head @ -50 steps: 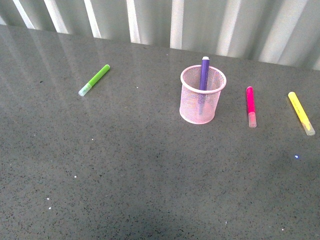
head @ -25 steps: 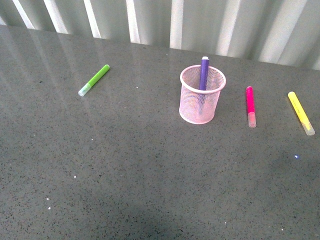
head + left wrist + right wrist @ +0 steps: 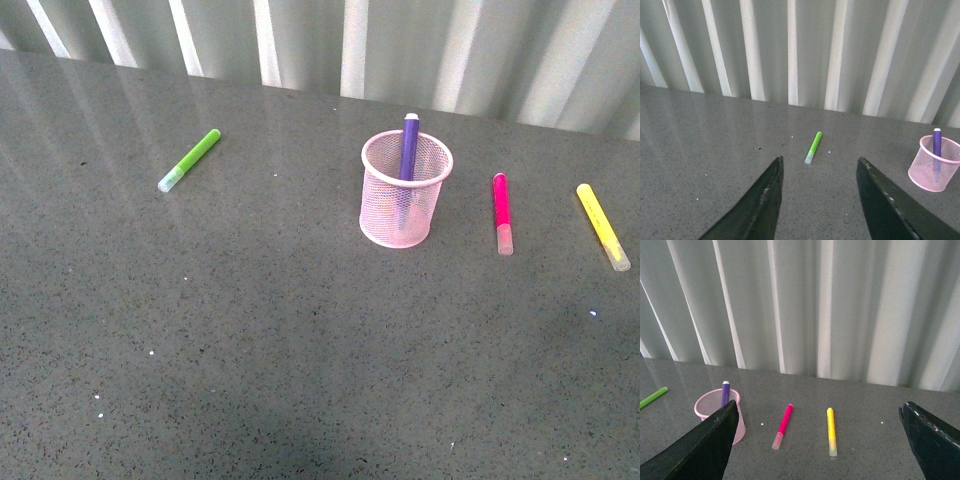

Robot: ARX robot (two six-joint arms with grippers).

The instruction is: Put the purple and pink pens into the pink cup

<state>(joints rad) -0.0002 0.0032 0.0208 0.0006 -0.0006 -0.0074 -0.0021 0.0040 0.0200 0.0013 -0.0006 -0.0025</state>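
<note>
The pink cup [image 3: 405, 190] stands upright on the grey table, a little right of centre, and also shows in both wrist views [image 3: 935, 164] [image 3: 714, 407]. The purple pen [image 3: 408, 147] stands inside it, its top above the rim. The pink pen [image 3: 501, 213] lies flat on the table just right of the cup, cap toward the front [image 3: 783, 425]. Neither arm shows in the front view. My left gripper [image 3: 819, 162] is open above bare table, left of the cup. My right gripper [image 3: 817, 412] is open wide, with the pink pen lying ahead between its fingers.
A lime-green marker [image 3: 189, 160] lies far left of the cup. A yellow marker [image 3: 602, 226] lies at the right, beyond the pink pen. A white corrugated wall [image 3: 400, 50] runs along the table's back edge.
</note>
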